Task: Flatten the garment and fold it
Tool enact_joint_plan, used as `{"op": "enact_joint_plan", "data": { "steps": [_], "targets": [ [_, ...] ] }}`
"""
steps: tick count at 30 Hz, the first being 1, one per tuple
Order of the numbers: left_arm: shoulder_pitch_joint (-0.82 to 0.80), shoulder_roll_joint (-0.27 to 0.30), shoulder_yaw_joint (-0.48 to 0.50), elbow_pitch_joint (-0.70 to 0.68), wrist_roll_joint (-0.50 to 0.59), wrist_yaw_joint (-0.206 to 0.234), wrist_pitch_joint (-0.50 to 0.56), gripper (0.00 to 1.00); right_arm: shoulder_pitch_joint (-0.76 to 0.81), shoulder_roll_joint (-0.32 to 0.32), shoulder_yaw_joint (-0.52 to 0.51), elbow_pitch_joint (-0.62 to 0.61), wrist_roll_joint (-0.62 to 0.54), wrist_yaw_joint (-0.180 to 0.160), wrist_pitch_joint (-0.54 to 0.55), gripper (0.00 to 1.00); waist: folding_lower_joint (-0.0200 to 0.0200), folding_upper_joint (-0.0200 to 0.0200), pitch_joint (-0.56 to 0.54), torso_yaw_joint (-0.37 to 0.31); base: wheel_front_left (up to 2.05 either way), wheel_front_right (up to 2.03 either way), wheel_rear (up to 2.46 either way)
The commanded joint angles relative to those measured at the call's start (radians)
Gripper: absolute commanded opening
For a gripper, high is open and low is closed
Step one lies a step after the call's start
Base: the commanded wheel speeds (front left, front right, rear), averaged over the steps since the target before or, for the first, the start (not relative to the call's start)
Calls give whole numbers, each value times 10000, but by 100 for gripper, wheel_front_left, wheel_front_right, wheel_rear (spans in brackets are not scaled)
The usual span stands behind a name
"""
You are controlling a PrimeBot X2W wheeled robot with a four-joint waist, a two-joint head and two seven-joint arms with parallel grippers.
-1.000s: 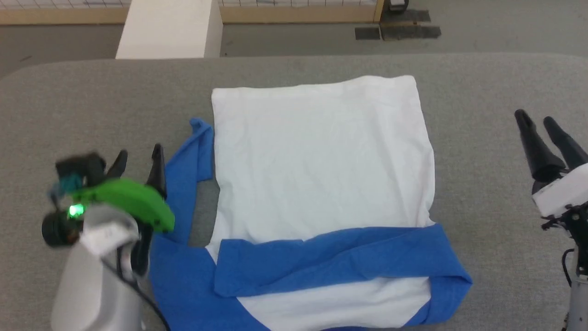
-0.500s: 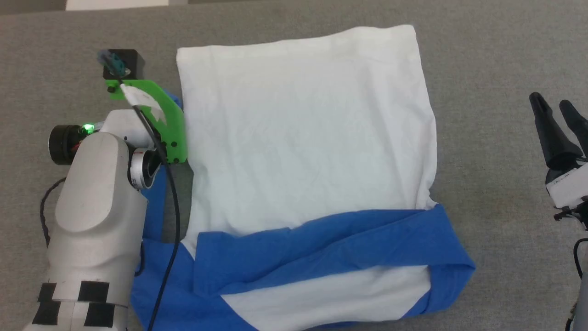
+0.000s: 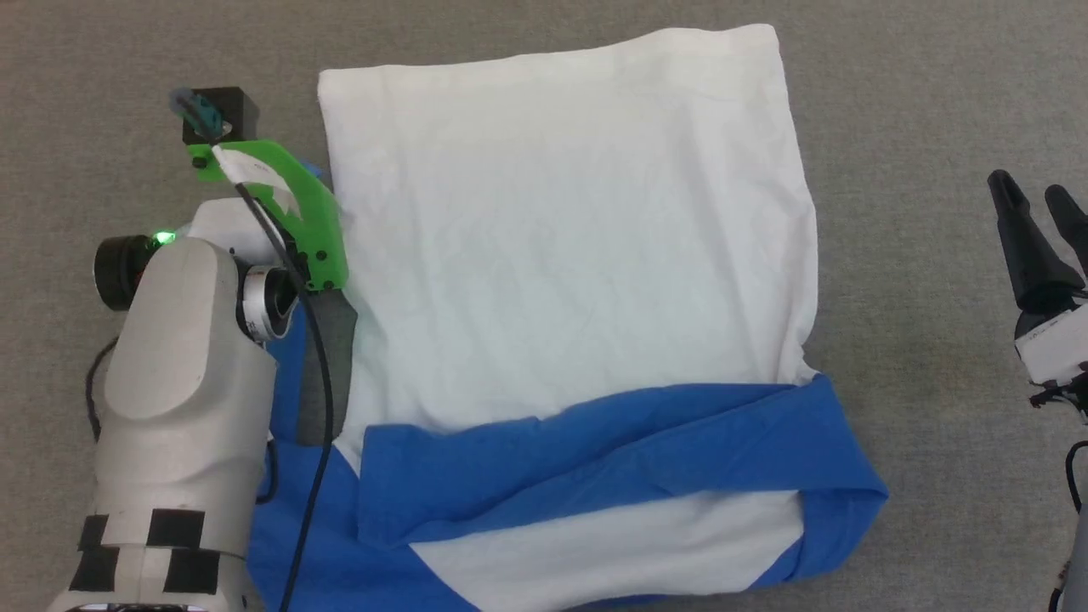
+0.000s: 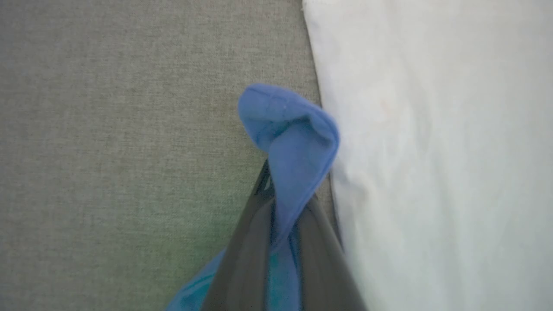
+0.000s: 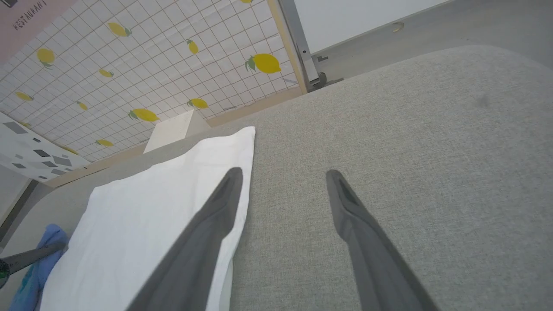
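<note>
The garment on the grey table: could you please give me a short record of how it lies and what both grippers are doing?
garment: white body flat on the table, one blue sleeve folded across its near part
left gripper: shut on the other sleeve's cuff, beside the body's left edge
right gripper: open, holding nothing, over bare table right of the garment
fold stage: second sleeve not yet laid across

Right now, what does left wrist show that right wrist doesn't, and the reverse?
Left wrist: left fingers shut on the blue sleeve, cuff poking past the tips. Right wrist: right fingers open above bare table, lemon-tiled wall and white block behind. Both: the shirt's white body, the sleeve, grey table.
</note>
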Motion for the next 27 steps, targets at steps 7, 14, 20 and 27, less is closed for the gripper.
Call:
{"op": "enact_joint_plan", "data": {
  "steps": [7,14,20,27],
  "targets": [
    [136,-442,1646,-753,-1593,273,-1947,0,18,-11,191,276,-140,-13,-63,100,-1,0,-937,417,0,0,0],
    [771,-790,1122,-3185,-2286,-840,-1800,0,431,146,275,622,-173,-13,-192,100,-1,0,-2033,728,0,0,0],
    [1298,-1283,-526,-4319,-2501,-1228,-1235,0,638,260,328,788,-122,-13,-285,100,-1,0,-2401,633,0,0,0],
    [1990,-1431,-3754,-4058,-3388,-1280,-1384,0,728,329,264,854,-71,-13,-352,100,-1,0,-2327,136,0,0,0]
  ]
}}
